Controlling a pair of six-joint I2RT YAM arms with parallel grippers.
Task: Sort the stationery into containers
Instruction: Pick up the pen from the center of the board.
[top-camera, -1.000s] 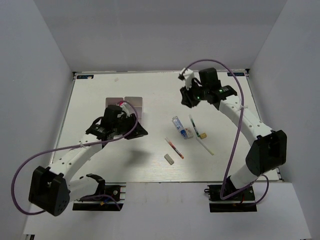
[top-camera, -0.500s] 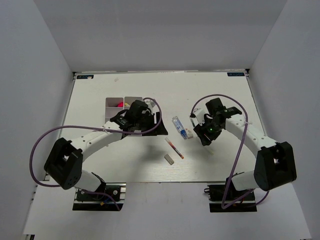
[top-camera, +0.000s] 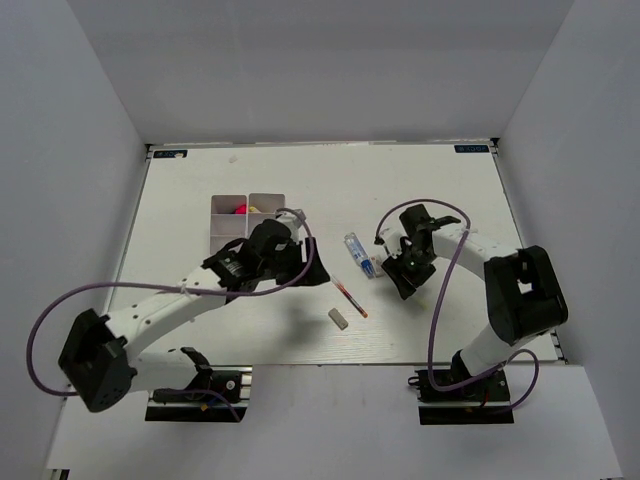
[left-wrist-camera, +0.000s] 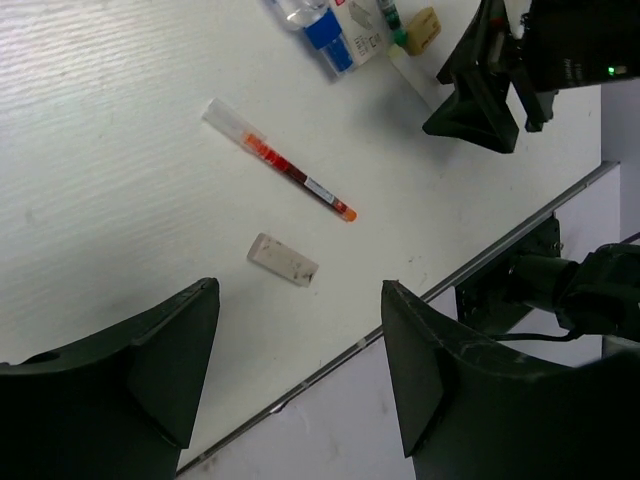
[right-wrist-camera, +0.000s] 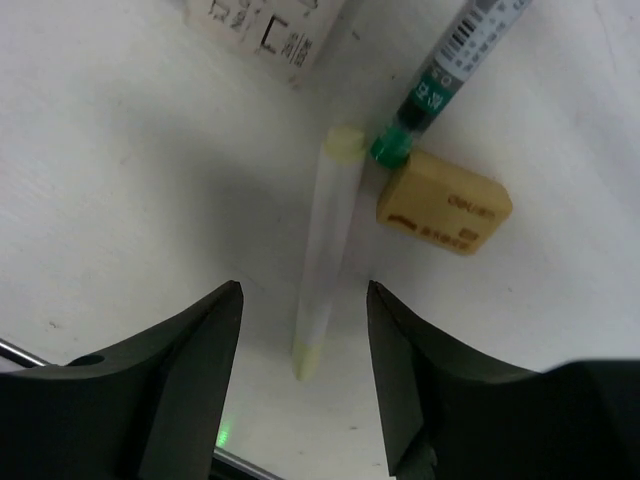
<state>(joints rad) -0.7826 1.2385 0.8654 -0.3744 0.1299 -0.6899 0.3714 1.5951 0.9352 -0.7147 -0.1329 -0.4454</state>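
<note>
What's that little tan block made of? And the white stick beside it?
The tan block looks like rubber, an eraser: matte, rounded corners, printed lettering. The white stick seems plastic, a pen: smooth, slightly see-through, pale yellow ends.

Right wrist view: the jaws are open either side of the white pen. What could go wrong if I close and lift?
1. The white pen seems to touch the cap of the green pen, with the beige eraser alongside; lifting may drag them.
2. The right gripper sits toward the pen's lower end, so it may tip or slip.
3. The left gripper hovers close by; the arms could clash.
</note>
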